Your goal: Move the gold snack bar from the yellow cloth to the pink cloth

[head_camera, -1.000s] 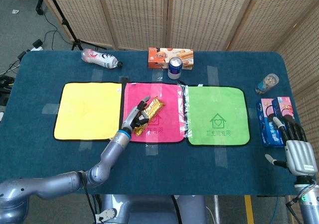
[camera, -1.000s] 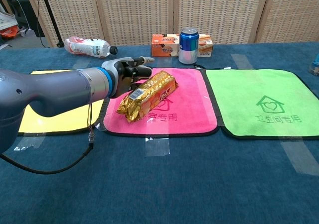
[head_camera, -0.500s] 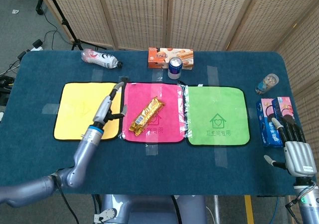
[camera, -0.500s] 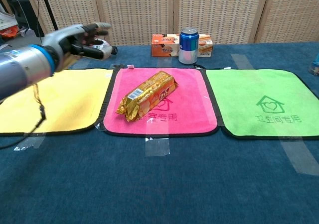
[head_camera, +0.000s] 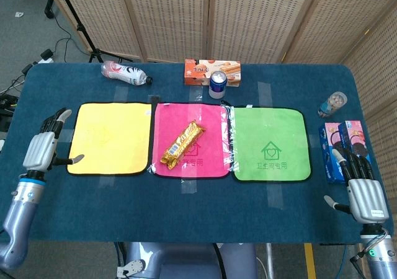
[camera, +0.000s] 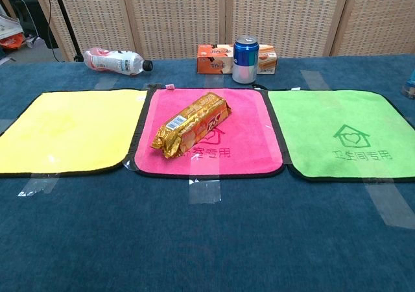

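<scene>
The gold snack bar lies slantwise on the pink cloth, with nothing touching it. The yellow cloth beside it is bare. My left hand hangs open off the yellow cloth's left edge, fingers apart and holding nothing. My right hand is open near the table's right front corner, also holding nothing. Neither hand shows in the chest view.
A green cloth lies right of the pink one. At the back stand a blue can, an orange box and a lying bottle. At the right edge are a small jar and snack boxes.
My left hand has let go of the snack bar, which stays on the pink cloth, and has drawn back leftward past the yellow cloth. The right hand has barely moved.
</scene>
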`<state>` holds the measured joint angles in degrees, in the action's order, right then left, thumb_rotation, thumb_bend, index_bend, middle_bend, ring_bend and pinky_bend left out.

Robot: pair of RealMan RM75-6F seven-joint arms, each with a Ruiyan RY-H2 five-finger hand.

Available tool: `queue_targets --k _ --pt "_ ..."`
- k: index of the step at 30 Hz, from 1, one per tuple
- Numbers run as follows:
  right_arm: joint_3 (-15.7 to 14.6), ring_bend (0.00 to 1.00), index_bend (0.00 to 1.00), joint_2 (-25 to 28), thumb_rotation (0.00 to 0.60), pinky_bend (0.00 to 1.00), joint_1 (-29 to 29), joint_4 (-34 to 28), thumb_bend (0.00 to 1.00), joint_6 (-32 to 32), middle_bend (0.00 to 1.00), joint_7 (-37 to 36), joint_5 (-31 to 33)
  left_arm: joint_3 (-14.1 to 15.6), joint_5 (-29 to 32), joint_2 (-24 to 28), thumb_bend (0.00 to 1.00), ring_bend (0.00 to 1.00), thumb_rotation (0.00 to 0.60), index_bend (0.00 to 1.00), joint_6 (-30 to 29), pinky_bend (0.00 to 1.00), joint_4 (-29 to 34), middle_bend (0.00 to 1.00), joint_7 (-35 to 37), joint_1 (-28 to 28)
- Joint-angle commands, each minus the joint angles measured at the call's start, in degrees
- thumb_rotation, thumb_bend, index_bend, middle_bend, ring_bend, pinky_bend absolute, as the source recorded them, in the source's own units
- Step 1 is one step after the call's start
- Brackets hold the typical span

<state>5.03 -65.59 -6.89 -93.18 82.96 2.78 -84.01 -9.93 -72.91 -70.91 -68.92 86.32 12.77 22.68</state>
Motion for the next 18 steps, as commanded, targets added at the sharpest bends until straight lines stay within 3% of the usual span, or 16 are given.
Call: queue_targets --k 1,8,18 --pt "0.1 0.0 0.0 -0.2 0.6 0.0 0.1 0.1 0.0 0.3 0.0 0.5 0.1 2.6 -3.1 2.8 0.0 0.0 0.6 0.0 -3.8 0.0 2.1 0.0 -0.6 -3.5" --pt "0.3 0.0 0.0 -0.8 0.6 0.0 0.4 0.8 0.0 1.9 0.0 1.1 -0.6 5.2 -5.4 5.3 0.0 0.0 0.6 0.0 -9.0 0.0 4.2 0.0 -3.9 -7.6" --pt "0.0 0.0 0.0 -0.9 0.6 0.0 0.8 0.8 0.0 2.6 0.0 1.3 -1.5 5.8 -6.7 6.2 0.0 0.0 0.6 0.0 -13.0 0.0 6.0 0.0 -7.4 -10.6"
